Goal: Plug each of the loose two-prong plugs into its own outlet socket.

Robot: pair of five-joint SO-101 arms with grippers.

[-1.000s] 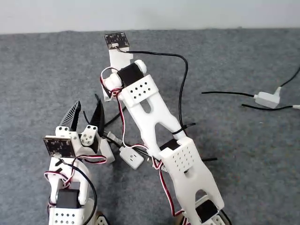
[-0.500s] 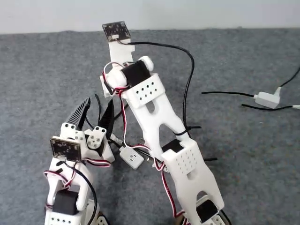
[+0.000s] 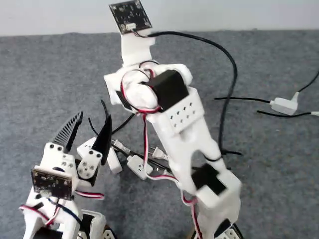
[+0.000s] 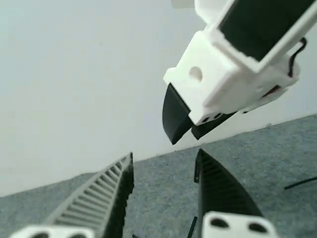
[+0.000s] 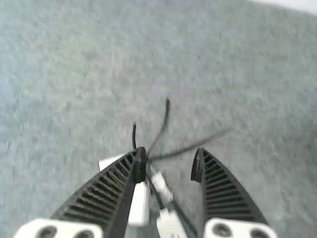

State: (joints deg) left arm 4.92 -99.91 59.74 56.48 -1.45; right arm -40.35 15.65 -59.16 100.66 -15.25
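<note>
Left end effector (image 3: 94, 116): spread wide, empty, tilted up off the surface (image 3: 264, 169).
Loose plug (image 3: 156, 152): flat on the grey carpet beside a white outlet socket (image 3: 140, 167), lying crosswise between the arms.
Right end effector (image 5: 170, 149): part open, empty, aimed down at it.

Grey carpet-like mat (image 3: 50, 74) covers the work surface, left to right and near to far. Coarse speckled weave, lies flat. Plain pale wall (image 3: 224, 15) behind it along the far side. Mat meets wall in a straight seam running left-right, wall just a narrow band in the high view. Left wrist view: same wall (image 4: 74, 74) as most of the backdrop, mat (image 4: 277, 148) meeting it along a slanted line. Right wrist view: mat (image 5: 74, 59) as backdrop, blurred, with a thin pale strip (image 5: 297, 3) at one edge, can't tell if that's the wall
</note>
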